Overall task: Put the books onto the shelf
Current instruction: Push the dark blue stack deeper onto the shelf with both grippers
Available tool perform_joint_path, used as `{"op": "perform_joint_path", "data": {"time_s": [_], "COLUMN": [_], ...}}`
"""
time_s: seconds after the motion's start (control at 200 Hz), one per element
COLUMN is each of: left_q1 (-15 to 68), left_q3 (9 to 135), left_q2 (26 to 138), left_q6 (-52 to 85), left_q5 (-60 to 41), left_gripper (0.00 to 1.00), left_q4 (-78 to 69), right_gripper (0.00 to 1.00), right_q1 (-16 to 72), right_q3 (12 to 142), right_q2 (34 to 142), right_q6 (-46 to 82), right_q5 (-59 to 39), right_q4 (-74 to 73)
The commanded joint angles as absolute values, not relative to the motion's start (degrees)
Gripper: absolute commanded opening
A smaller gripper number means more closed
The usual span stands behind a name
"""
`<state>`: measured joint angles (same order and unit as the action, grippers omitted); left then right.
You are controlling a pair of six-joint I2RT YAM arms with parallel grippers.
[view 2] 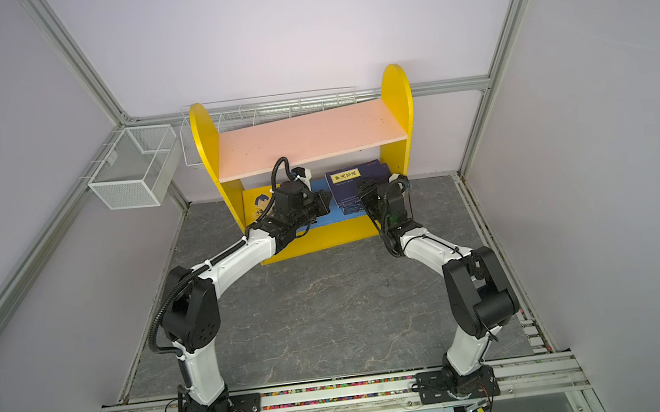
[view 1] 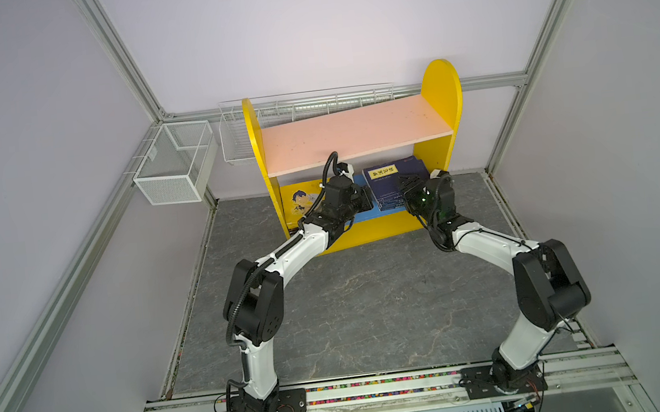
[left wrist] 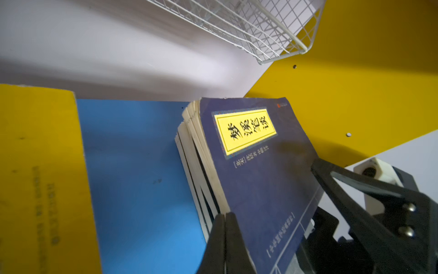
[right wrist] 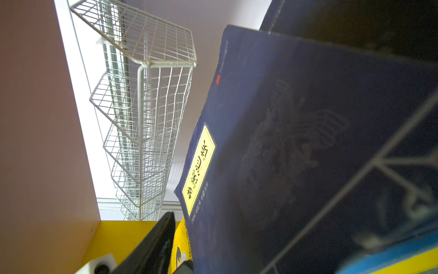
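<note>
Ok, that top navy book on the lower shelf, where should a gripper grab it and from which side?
Grip the top navy book by its near corner on the page-edge side, coming in through the open front of the shelf. It lies flat on top of the navy stack, cover exposed, pages fanned apart from the books beneath; the pink board likely blocks a reach from above.

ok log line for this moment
left gripper shut at navy books page edge | right gripper open by front cover | navy books stacked flat on blue lower board | yellow book at left end
</note>
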<state>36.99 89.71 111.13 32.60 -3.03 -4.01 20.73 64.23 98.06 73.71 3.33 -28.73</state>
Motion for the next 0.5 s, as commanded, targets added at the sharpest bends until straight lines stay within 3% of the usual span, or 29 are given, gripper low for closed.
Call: {"op": "perform_joint_path", "data": {"time_s": [0.0, 0.495], "left_q1": [36.5, 36.5], "left_q3": [91.1, 98.1], "left_q2": [112.8, 118.2], "left_q6": [35.1, 34.7], "left_q5": [1.9, 0.1], "left_gripper": [0.0, 0.0], "left_q4": [-3.9, -1.2], "right_gripper": [0.66, 0.67], "right_q1": [21.0, 20.9], "right_q3": [62.8, 63.0], "right_q2": [95.9, 96.8], "right_q6": [74.7, 75.8], "right_q5": [2.3, 0.0], "right_q4": [-31.6, -34.5]}}
